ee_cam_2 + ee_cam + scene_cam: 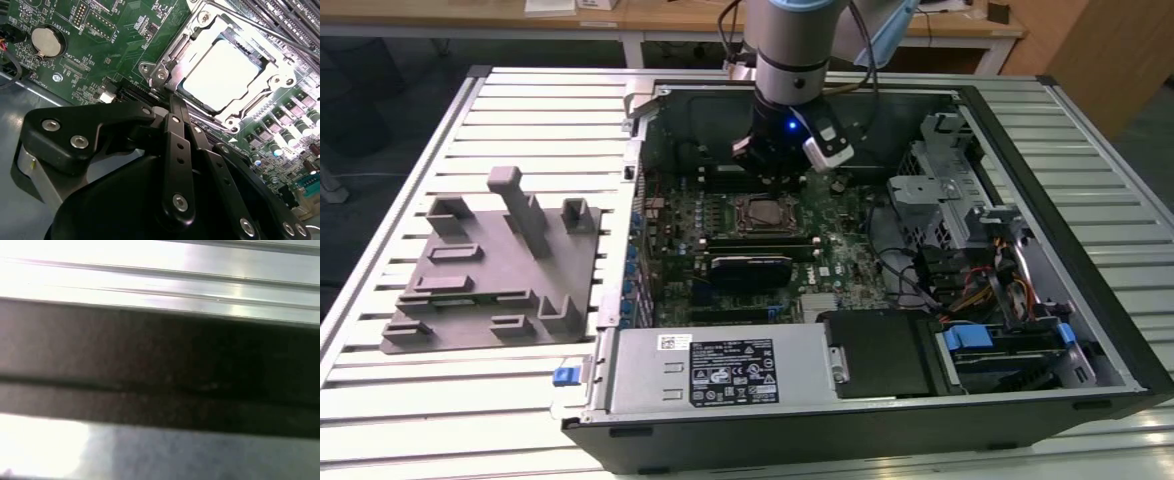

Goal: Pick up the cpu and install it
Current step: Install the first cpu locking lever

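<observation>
— Slatted metal table (480,400) fills the room's centre; what rests on it?
— An open computer case (854,420) at frame right and a grey plastic tray (487,275) at frame left, close together.
— Location of the cpu (222,75)?
— Seated in the metal-framed socket (165,75) on the green motherboard (100,50), upper right of the second wrist view.
— Gripper (172,107) condition?
— Fingers closed together, holding nothing, just beside the socket's edge, above the board in the exterior view.
</observation>
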`<action>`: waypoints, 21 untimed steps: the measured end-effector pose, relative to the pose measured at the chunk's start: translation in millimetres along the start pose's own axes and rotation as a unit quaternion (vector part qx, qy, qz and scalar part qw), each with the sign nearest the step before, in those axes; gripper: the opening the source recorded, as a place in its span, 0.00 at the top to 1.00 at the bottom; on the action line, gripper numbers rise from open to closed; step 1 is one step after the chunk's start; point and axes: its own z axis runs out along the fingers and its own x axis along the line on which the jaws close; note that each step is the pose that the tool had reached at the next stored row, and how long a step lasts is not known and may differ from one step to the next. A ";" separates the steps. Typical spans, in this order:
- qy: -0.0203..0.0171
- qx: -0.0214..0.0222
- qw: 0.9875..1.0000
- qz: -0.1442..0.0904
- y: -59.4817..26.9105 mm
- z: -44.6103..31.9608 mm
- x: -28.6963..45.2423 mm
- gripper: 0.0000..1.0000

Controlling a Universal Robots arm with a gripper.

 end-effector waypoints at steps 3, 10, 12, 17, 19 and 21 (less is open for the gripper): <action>0.000 0.000 1.000 0.000 0.0 0.0 0.0 0.89; 0.001 0.014 1.000 0.000 -0.4 3.3 0.1 0.89; 0.001 0.017 1.000 0.000 -0.4 4.6 0.1 0.89; 0.001 0.009 1.000 0.000 -0.6 4.3 0.4 0.89; 0.001 -0.001 1.000 0.000 -0.6 4.1 0.4 0.89; 0.001 -0.008 1.000 0.000 -0.9 3.6 0.7 0.89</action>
